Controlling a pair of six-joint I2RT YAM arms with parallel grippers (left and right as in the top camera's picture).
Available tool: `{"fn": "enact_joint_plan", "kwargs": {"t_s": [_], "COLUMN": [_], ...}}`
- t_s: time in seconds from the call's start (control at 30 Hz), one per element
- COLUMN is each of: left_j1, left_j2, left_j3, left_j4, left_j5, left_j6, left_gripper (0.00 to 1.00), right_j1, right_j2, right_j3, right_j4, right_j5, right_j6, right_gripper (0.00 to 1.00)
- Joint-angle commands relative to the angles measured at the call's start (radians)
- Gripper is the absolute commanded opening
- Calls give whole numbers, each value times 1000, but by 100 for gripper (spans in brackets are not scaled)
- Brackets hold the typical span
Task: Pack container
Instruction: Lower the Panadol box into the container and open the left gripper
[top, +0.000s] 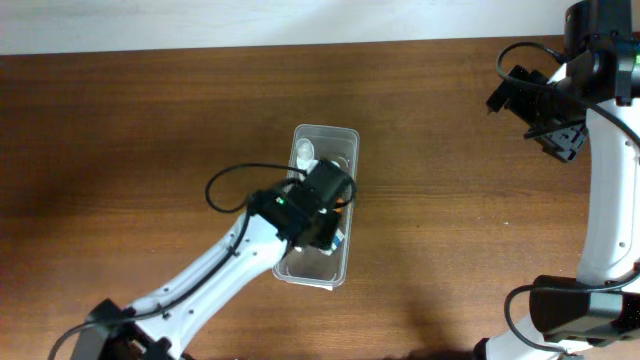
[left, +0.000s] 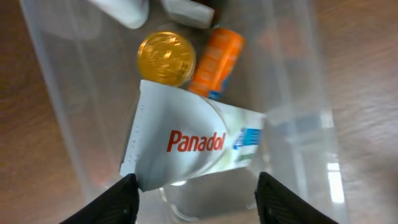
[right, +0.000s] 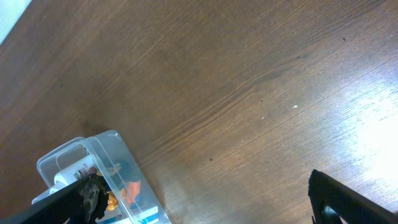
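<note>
Wooden table, clear bin at centre. Likely light, flexible, slick; best taken by the rim. Left gripper and right gripper spread apart, empty.

Dark brown wood-grain worktop fills most of overhead frame; pale strip along top edge. Bright glare lower right, right-wrist view.
</note>
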Motion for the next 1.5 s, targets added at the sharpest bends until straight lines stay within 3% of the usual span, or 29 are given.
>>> {"fn": "enact_joint_plan", "kwargs": {"t_s": [0.0,0.27,0.5,0.9,1.1,1.23,1.47], "left_j1": [19,26,26,26,26,26,23], "left_j2": [13,13,14,11,36,110,112], "left_j3": [-14,-14,-14,-8,-8,-8,2], "left_j4": [19,115,202,93,98,98,108], "left_j5": [26,31,132,110,-22,-4,151], "left_j6": [81,123,220,153,154,154,155], "left_gripper": [64,71,77,78,79,79,77], "right_j1": [-3,-3,-3,-3,-3,-3,-3], "right_j2": [-27,-27,-27,-27,-27,-27,-27], "right_j3": [-3,-3,-3,-3,-3,-3,-3], "right_j4": [0,0,0,0,0,0,0], "right_j5": [-1,-1,-1,-1,-1,-1,-1], "right_j6": [2,2,2,2,2,2,2], "right_gripper": [98,98,99,98,98,98,99]}}
